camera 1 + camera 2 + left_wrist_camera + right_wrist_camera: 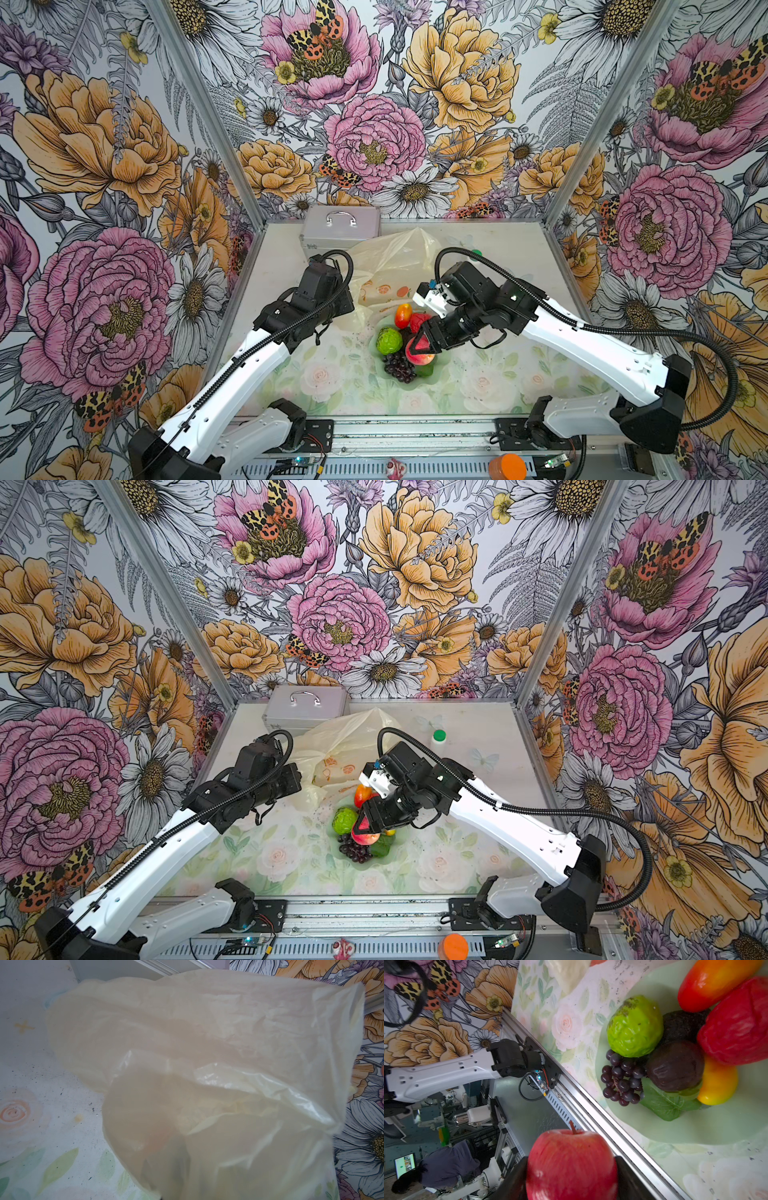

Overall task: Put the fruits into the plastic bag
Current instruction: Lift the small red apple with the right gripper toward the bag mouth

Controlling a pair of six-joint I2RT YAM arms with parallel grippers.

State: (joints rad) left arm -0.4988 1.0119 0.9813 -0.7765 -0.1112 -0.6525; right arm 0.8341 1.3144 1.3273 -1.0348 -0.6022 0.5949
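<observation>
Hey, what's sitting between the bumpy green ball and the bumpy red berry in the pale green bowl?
A dark brown avocado sits wedged between them, which shows most clearly in the right wrist view.

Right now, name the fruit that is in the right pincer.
The red-pink apple, clamped in the right pincer; the others lie in the green bowl.

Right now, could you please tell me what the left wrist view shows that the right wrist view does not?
Only the left wrist view: the main part of the bag, filling most of the picture. Only the right wrist view: the apple held in the right gripper, and the bowl with the green ball, grapes, avocado, berry and mangoes. Both: the floral table and wallpaper.
</observation>
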